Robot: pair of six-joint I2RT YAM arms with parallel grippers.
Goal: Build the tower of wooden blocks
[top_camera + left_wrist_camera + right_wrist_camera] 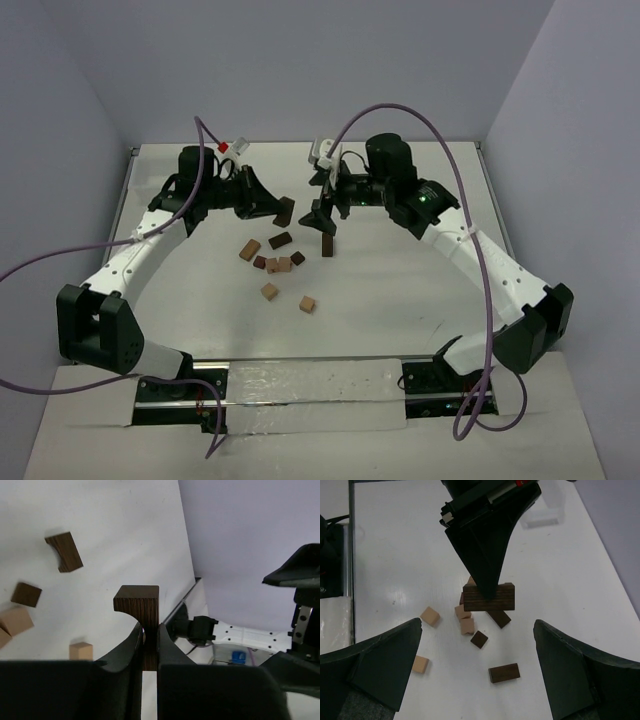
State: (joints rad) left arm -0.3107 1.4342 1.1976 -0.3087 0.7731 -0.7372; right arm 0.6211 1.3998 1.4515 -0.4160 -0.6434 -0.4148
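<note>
A white table (pixel 400 290) under lavender walls. The left gripper (pixel 150 628) is clamped on a dark brown arched block (pixel 137 602), held above the scattered tan and dark blocks (pixel 275 264). The left wrist view shows its curved cut-out, while the right wrist view shows only a plain bar. The right gripper (pixel 477 625) gapes wide, holding nothing and facing that block.

No text, number or brand is reading legibly in any view. White-and-red tag (pixel 228 147) is showing too small; blue patch (pixel 238 656) is blurring out.
</note>
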